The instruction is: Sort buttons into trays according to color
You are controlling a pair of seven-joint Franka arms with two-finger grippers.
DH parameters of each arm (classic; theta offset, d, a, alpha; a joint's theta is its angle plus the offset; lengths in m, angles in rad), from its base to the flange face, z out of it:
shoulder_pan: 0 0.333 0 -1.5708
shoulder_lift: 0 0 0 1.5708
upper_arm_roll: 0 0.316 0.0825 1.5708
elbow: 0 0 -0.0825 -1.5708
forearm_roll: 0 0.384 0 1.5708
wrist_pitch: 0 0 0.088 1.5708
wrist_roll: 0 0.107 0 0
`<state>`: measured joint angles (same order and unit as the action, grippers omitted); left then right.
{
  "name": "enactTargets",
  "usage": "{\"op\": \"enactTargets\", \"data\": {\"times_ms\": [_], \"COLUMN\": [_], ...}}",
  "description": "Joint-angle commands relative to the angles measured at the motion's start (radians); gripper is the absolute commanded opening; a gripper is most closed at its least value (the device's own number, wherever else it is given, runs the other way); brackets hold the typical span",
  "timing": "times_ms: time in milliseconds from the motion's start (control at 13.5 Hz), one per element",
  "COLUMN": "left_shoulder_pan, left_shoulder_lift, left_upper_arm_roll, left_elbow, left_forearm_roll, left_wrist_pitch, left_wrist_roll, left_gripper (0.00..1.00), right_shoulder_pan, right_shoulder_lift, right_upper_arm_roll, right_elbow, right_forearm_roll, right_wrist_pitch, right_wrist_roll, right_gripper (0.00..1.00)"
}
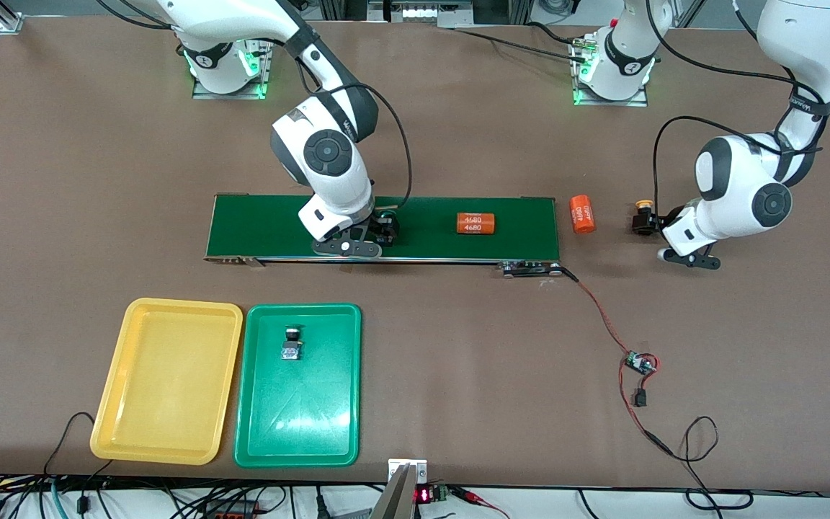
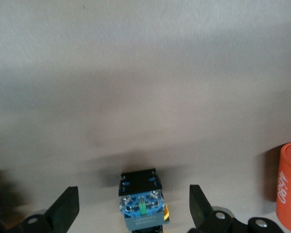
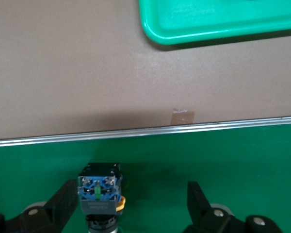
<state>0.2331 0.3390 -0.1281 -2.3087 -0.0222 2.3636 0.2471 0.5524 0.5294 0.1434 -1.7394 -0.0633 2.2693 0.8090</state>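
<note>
A button (image 1: 643, 215) with a yellow cap lies on the bare table past the belt's end, toward the left arm's end. My left gripper (image 1: 648, 225) (image 2: 133, 206) is low around this button (image 2: 141, 201), open, with a gap on each side. My right gripper (image 1: 385, 231) (image 3: 132, 201) is down on the dark green belt (image 1: 256, 223), open. Another button (image 3: 99, 191) lies between its fingers, close to one finger (image 3: 65, 201); a yellow edge shows beside its body. A third button (image 1: 291, 344) lies in the green tray (image 1: 328, 432). The yellow tray (image 1: 170, 389) holds nothing.
One orange cylinder (image 1: 475, 223) lies on the belt (image 3: 218, 155) and another (image 1: 582, 214) (image 2: 288, 187) on the table between the belt and my left gripper. A red wire runs from the belt's end to a small board (image 1: 640, 362). The green tray's corner (image 3: 218, 24) shows.
</note>
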Motion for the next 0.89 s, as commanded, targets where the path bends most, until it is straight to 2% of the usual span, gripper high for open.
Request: {"op": "enactTargets", "data": {"times_ms": [0, 148, 222, 295, 517, 591, 665, 739, 812], "left_shoulder_pan": [-0.003, -0.003, -0.003, -0.005, -0.008, -0.009, -0.014, -0.017, -0.018], "left_shoulder_lift": [-0.021, -0.035, -0.04, -0.043, -0.049, -0.055, -0.061, -0.07, -0.083], "left_upper_arm_roll": [0.002, 0.002, 0.002, 0.002, 0.002, 0.002, 0.002, 0.001, 0.002], "left_elbow": [-0.041, -0.063, -0.075, -0.081, -0.083, -0.083, -0.081, -0.077, -0.074], "left_forearm_roll": [-0.028, -0.03, -0.03, -0.03, -0.03, -0.03, -0.03, -0.03, -0.028], "left_wrist_pitch": [0.013, 0.013, 0.013, 0.011, 0.009, 0.006, 0.003, 0.002, 0.0], "left_wrist_roll": [-0.011, -0.014, -0.014, -0.014, -0.014, -0.014, -0.014, -0.012, -0.012], "left_gripper": [1.0, 0.98, 0.81, 0.58, 0.13, 0.05, 0.01, 0.0, 0.0], "right_shoulder_pan": [0.008, 0.007, 0.007, 0.004, 0.001, 0.001, 0.001, 0.0, -0.002], "right_shoulder_lift": [0.003, 0.009, 0.011, 0.018, 0.05, 0.055, 0.055, 0.054, 0.047], "right_upper_arm_roll": [0.002, 0.002, 0.002, 0.002, 0.001, 0.001, 0.001, -0.001, -0.001], "right_elbow": [-0.005, -0.005, -0.005, -0.005, -0.005, -0.005, -0.005, -0.003, -0.003], "right_forearm_roll": [0.01, 0.01, 0.008, 0.007, 0.005, 0.003, -0.001, -0.001, 0.0], "right_wrist_pitch": [0.001, 0.001, 0.003, 0.012, 0.058, 0.064, 0.064, 0.058, 0.053], "right_wrist_roll": [0.004, -0.001, -0.004, -0.007, -0.007, -0.007, -0.008, -0.016, -0.025], "right_gripper": [1.0, 1.0, 1.0, 1.0, 0.95, 0.87, 0.68, 0.43, 0.23]}}
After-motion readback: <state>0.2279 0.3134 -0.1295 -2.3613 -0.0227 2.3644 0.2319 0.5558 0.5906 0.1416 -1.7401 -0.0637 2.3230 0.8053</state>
